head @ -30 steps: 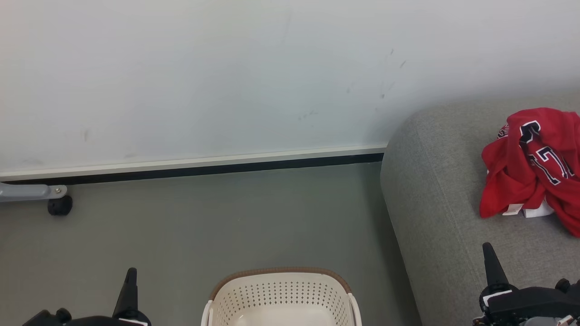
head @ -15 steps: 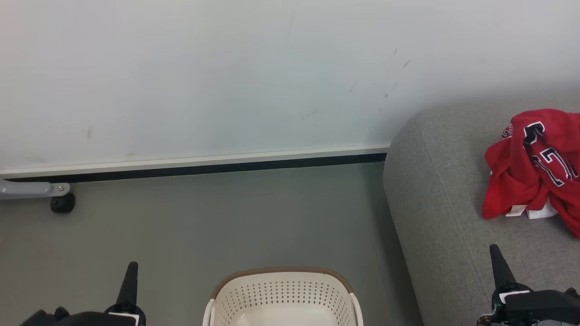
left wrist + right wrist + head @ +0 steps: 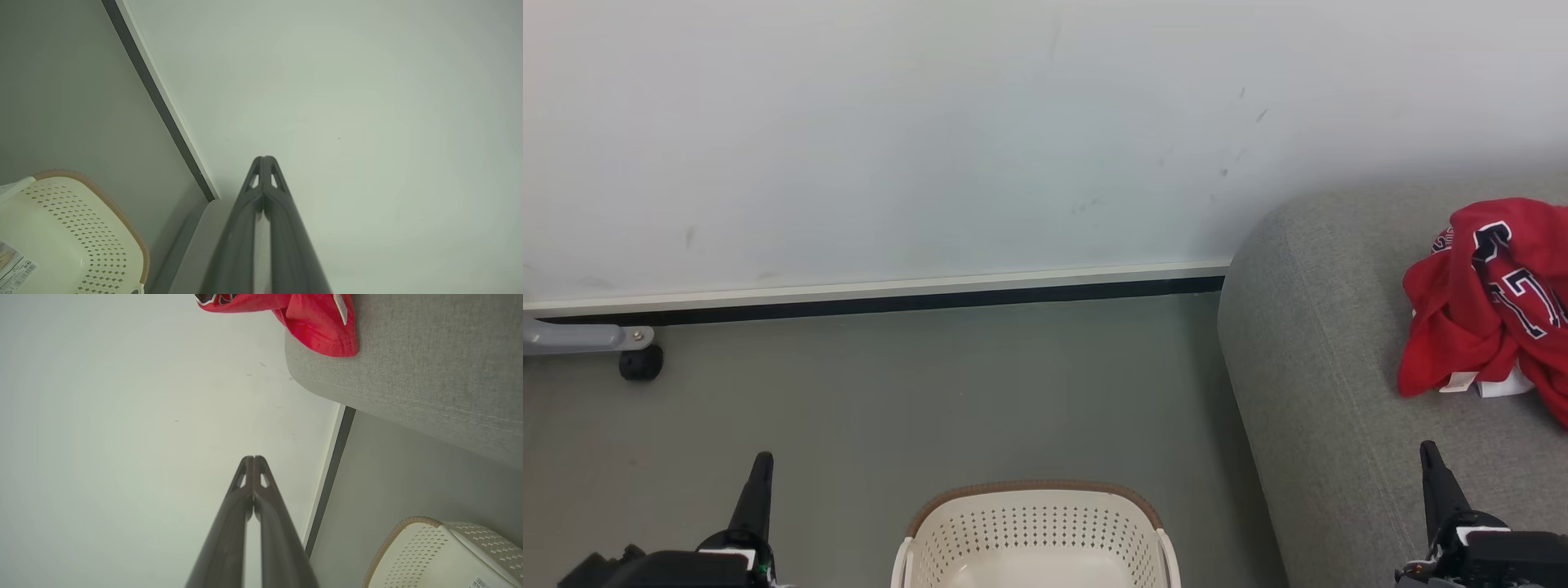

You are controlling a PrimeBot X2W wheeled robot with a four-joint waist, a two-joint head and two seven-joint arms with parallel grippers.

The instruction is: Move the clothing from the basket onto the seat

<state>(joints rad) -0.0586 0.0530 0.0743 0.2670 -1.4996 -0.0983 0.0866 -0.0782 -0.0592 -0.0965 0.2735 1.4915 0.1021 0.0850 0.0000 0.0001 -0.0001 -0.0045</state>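
Nearest, the left gripper (image 3: pixel 760 461) and right gripper (image 3: pixel 1427 449) are both closed on nothing, fingers pointing toward the wall (image 3: pixel 931 147). Between them the basket (image 3: pixel 1033 490) stands on the floor (image 3: pixel 931 392), and what shows of its inside is bare plastic. Farther right, the clothing (image 3: pixel 1470 327) lies on the sofa (image 3: pixel 1307 343) in a crumpled heap stretched near-to-far, its numerals tilted. The picture's edge cuts off the heap's right side.

Black-and-white numerals (image 3: pixel 1521 296), folded and illegible, on crumpled bright red jersey clothing (image 3: pixel 1454 335). Barcode sticker (image 3: pixel 15 266), print too small to read, on cream-white perforated plastic basket (image 3: pixel 81 228).
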